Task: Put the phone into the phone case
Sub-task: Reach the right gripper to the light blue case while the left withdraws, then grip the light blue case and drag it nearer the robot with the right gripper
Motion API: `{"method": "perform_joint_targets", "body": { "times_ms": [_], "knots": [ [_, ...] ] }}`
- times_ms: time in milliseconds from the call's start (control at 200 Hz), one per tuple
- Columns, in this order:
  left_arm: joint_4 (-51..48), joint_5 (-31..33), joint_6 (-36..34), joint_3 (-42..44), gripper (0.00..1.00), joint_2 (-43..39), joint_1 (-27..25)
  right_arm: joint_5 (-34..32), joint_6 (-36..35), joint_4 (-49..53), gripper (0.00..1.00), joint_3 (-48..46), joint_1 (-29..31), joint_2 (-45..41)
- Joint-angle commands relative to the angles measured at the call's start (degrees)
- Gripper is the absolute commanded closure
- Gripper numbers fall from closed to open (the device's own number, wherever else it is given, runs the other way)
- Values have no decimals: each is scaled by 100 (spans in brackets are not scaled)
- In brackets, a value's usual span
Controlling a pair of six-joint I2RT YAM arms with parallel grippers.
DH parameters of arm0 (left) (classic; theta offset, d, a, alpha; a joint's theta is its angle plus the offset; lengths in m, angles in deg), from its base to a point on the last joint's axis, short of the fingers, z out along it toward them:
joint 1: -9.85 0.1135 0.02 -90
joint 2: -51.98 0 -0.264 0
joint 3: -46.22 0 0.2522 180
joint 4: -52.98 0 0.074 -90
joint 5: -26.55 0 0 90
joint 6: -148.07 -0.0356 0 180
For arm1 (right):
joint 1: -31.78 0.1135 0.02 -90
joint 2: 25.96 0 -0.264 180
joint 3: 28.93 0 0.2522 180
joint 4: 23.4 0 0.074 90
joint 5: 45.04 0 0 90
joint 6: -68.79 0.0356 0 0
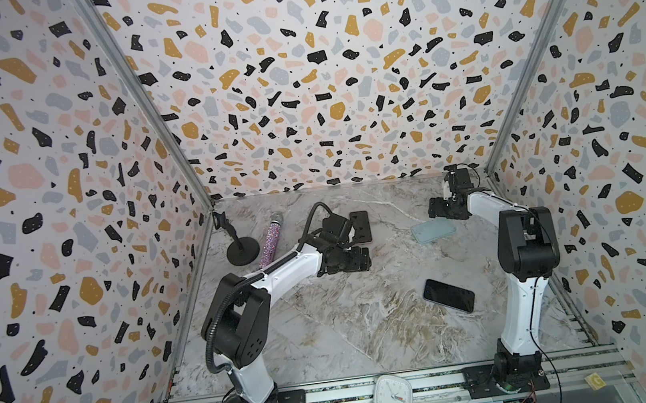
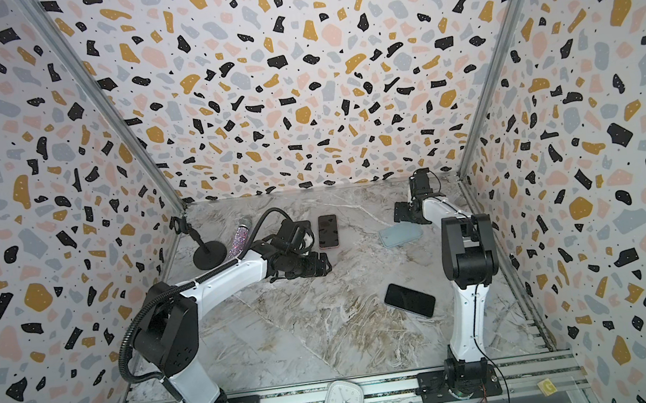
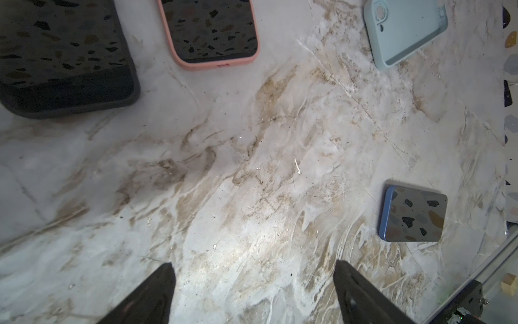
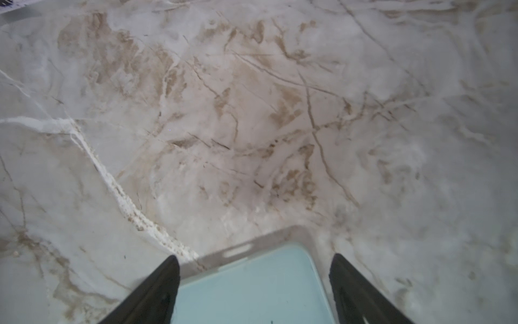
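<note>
Both the left gripper (image 3: pixel 253 266) and right gripper (image 4: pixel 253 259) stand spread, the right astride the pale blue phone case (image 1: pixel 433 231) edge at two o'clock, the phone (image 1: pixel 448 295) lying apart at five o'clock on open marble table (image 1: pixel 350 333).

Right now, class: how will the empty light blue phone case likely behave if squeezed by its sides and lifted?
The light blue phone case is an empty, thin-walled shell: probably light, and its walls may bow inward. Lying flat on the smooth marble table, it would likely slide rather than tip.
</note>
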Motion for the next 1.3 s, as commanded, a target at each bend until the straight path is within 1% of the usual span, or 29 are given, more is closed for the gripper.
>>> {"method": "perform_joint_targets", "body": {
  "times_ms": [0,60,105,320,431,511,781,896,986,1081,1176,1297],
  "knots": [
    [197,-296,-53,82,11,-25,-31,451,-79,403,16,571,-53,340],
    [182,-297,-84,55,11,-24,-31,656,-109,558,19,792,-82,531],
    [164,-289,-98,40,11,-24,-31,711,-136,605,20,816,-73,566],
    [200,-310,-100,29,11,8,-31,847,-148,567,22,314,-94,316],
    [215,-333,-98,38,11,-31,-31,1109,-59,483,27,-176,-90,48],
    [229,-341,-98,45,11,-74,-31,1223,-1,360,29,-605,-89,-207],
    [320,-333,-56,195,12,-180,-69,1129,-123,306,30,-1739,-26,-1018],
    [359,-306,-37,227,12,-225,-92,939,-179,248,36,-2054,84,-1219],
    [366,-281,-20,239,12,-243,-123,734,-192,161,43,-2186,171,-1233],
    [359,-242,-20,262,12,-244,-145,656,-182,123,52,-2158,247,-1163],
    [377,-202,-19,318,12,-260,-163,565,-183,106,59,-2100,329,-1055],
    [400,-185,15,409,12,-257,-172,536,-161,97,71,-2008,422,-922]
  ]
}}
